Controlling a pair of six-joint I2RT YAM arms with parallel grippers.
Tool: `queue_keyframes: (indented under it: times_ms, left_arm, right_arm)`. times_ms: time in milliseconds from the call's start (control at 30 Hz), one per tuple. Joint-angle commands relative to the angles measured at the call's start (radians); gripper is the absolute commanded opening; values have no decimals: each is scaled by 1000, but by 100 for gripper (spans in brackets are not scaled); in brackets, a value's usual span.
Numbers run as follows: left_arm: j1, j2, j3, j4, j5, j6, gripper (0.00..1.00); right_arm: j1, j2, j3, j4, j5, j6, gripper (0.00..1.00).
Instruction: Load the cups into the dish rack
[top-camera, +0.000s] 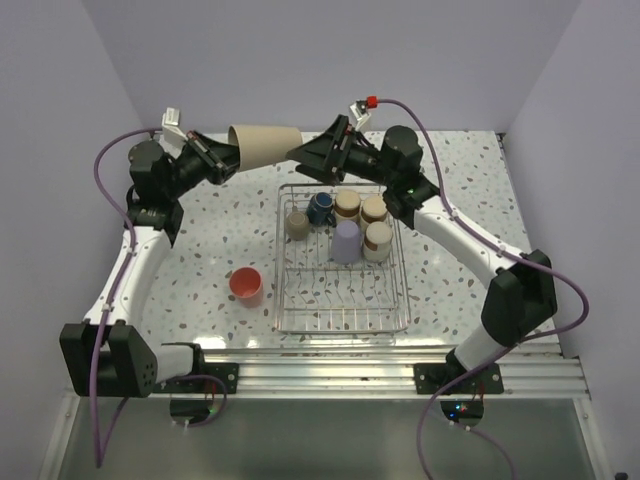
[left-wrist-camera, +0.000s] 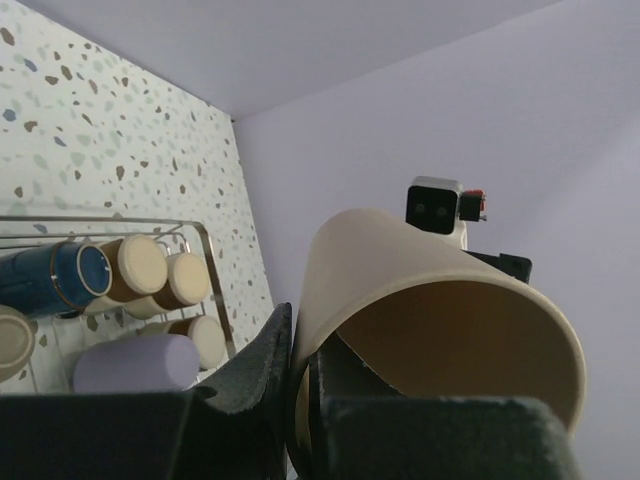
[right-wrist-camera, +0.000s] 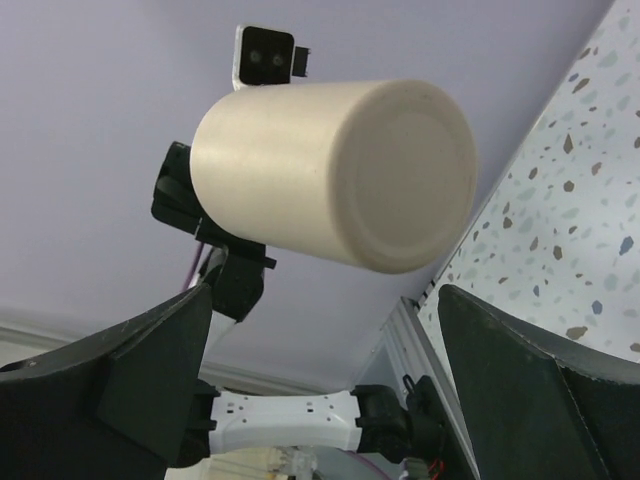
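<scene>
From the top view, your left gripper (top-camera: 232, 155) is clamped on the mouth end of the beige tumbler (top-camera: 268, 142). The tumbler lies on its side in the air, above the worktop (top-camera: 200, 250) and just behind the far edge of the dish rack (top-camera: 342, 327). Your right gripper (top-camera: 302, 152) is at the other end of the tumbler, at its base. Inside the rack you have a blue mug (top-camera: 320, 207), a lavender tumbler (top-camera: 346, 241) and four short cups (top-camera: 374, 208). A coral cup (top-camera: 246, 285) stands on the worktop, just left of the rack.

From the left wrist view, the mouth of the beige tumbler opens toward you. The fingers (left-wrist-camera: 262, 365) pinch its wall at the rim, one outside and one inside.

From the right wrist view, the flat base of the tumbler faces you. It is above and between the right gripper's two fingers (right-wrist-camera: 150, 380), which are spread wide and do not touch it here.
</scene>
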Motion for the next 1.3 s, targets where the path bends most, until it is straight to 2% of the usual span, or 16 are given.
queue_keyframes:
  times_ms: [0,367,533,667,1033,1267]
  left_arm:
    - [8,-53,-12,177,38,-94,0]
    - [3,-77,-84,250,53,-152,0]
    - [0,-78,-87,233,53,-140,0]
    - [-4,-77,-89,225,58,-136,0]
    - [-4,-88,-100,202,81,-129,0]
    - [-3,-94,-98,194,86,-128,0]
  right_arm:
    - [-3,8,79,109,-15,54,98]
    - [11,51,84,201,11,128,97]
    - [31,66,91,211,4,126,87]
    - [48,71,87,214,8,126,83]
    - [50,78,99,224,47,135,92]
    - [50,83,102,237,56,146,90]
